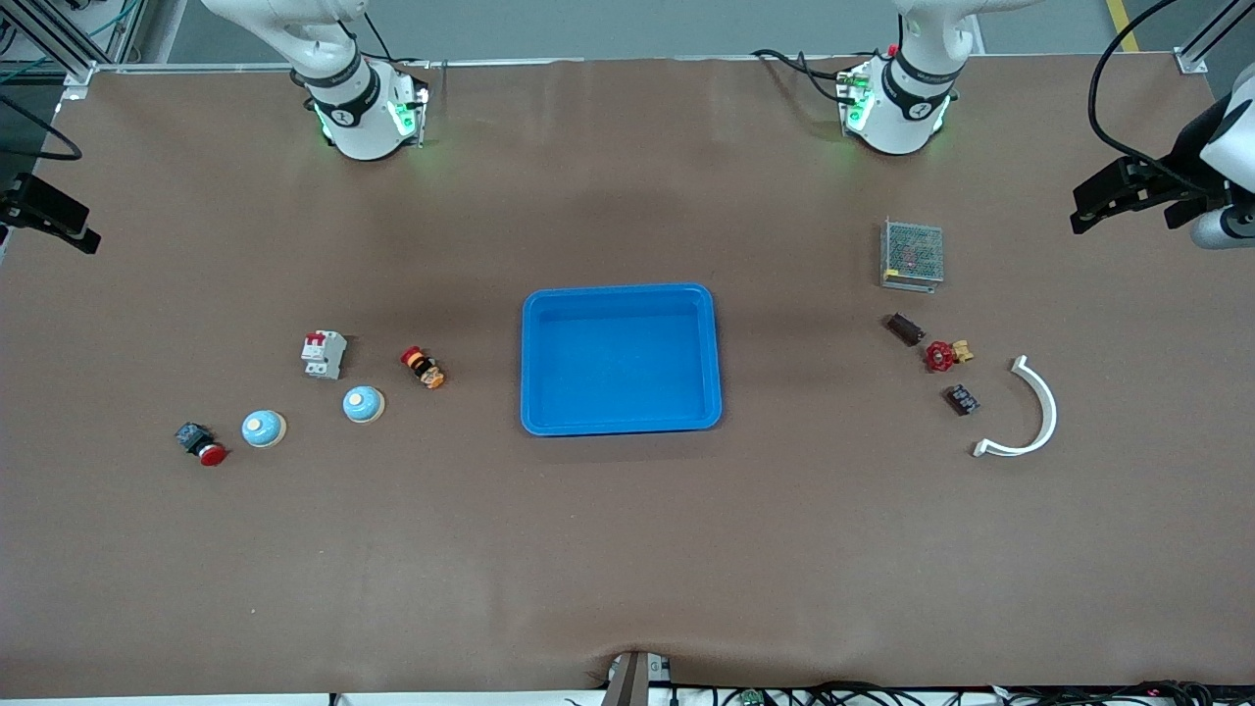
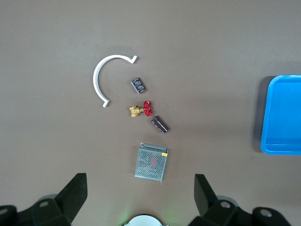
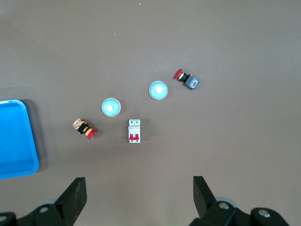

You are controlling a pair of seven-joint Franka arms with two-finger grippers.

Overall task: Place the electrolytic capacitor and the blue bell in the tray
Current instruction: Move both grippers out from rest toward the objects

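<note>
Both arms are showing white rounded shells with black joint rings; green lights are glowing at their bases. Black cables are trailing from the bases; the left gripper (image 2: 138, 197) and right gripper (image 3: 138, 197) are showing black angular fingers (image 2: 73, 193).

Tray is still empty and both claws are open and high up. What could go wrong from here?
1. Two blue bells lie close together at the right arm's end, so either could be targeted.
2. The capacitor lies right beside the red-handled valve; the left claw may bump the valve.
3. The capacitor is a cylinder lying on its side and may roll when pinched.
</note>
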